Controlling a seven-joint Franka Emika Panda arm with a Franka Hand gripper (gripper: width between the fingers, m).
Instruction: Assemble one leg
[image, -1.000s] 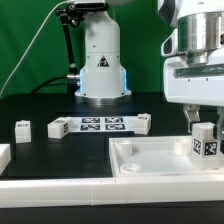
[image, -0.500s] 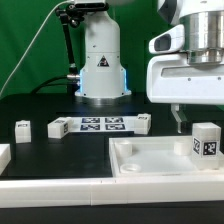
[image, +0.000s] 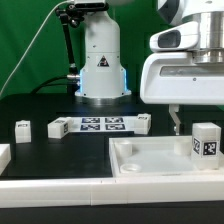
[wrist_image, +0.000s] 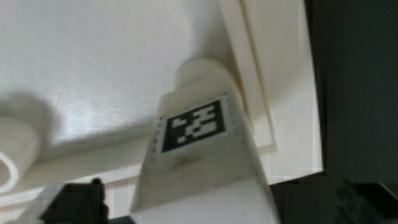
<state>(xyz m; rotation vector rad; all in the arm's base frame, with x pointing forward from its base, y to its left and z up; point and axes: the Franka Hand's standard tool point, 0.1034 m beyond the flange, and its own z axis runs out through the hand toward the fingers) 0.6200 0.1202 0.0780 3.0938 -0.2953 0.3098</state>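
A leg (image: 206, 140), a small white block with a marker tag, stands upright in the near right corner of the large white tray piece (image: 150, 162) at the exterior view's right. My gripper (image: 198, 118) hangs just above it, open and empty, with one finger (image: 176, 120) showing beside the leg and apart from it. In the wrist view the leg (wrist_image: 199, 130) stands against the tray's raised rim (wrist_image: 267, 70), seen between my gripper's (wrist_image: 222, 205) two dark fingertips (wrist_image: 80, 200), which do not touch it.
Three more small white legs (image: 22, 129) (image: 56, 127) (image: 145, 122) lie on the black table beside the marker board (image: 100, 125). Another white part (image: 3, 155) sits at the left edge. The arm's base (image: 100, 60) stands behind.
My gripper has let go of the leg. The leg stays standing in the tray.
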